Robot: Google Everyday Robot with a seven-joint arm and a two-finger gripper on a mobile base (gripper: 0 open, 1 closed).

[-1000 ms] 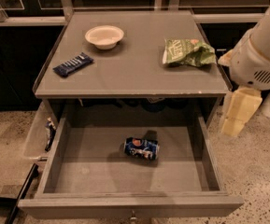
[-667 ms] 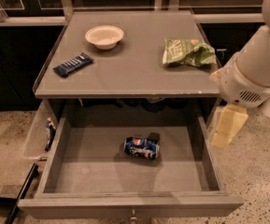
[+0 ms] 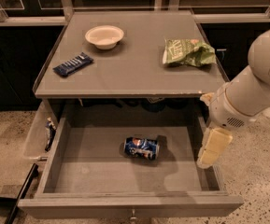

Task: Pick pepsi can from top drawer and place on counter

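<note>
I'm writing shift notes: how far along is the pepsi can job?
Done: the drawer is open, with the can lying on its side on the drawer floor. In hand: the gripper hangs by the drawer's right wall, apart from the can. Left: reach the can, grasp it, lift it and set it on the counter.

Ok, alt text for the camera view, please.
A pepsi can lies on its side in the open top drawer, with the gripper by the drawer's right wall. On the counter sit a white bowl, a blue snack bar and a green bag.
</note>
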